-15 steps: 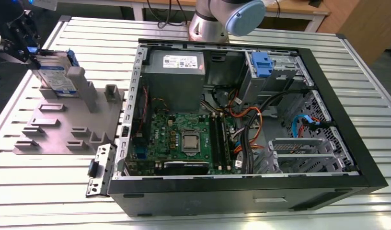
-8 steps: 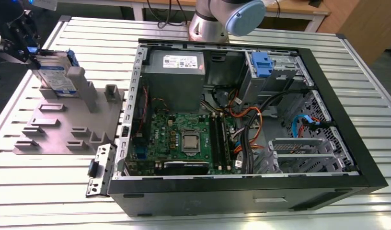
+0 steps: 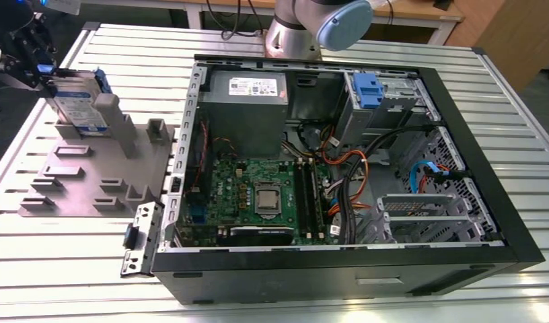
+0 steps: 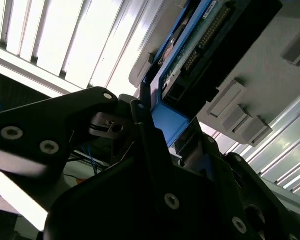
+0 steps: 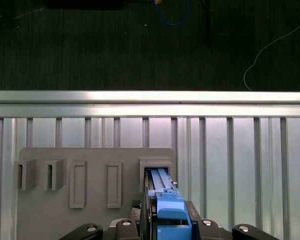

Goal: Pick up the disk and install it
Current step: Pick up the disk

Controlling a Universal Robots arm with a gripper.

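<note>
The end effector [image 5: 166, 222] pinches the disk [image 3: 80, 104] by its blue carrier, upright in the grey fixture [image 3: 77, 185] on the surface [image 3: 517, 134].

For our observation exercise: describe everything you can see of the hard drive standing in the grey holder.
The hard drive is a flat silver-grey metal slab with a white, blue-banded label, held in a blue plastic carrier frame. It stands upright on edge in a slot of the grey holder, at the exterior view's left, outside the open computer case. The end effector is at its upper edge.
</note>
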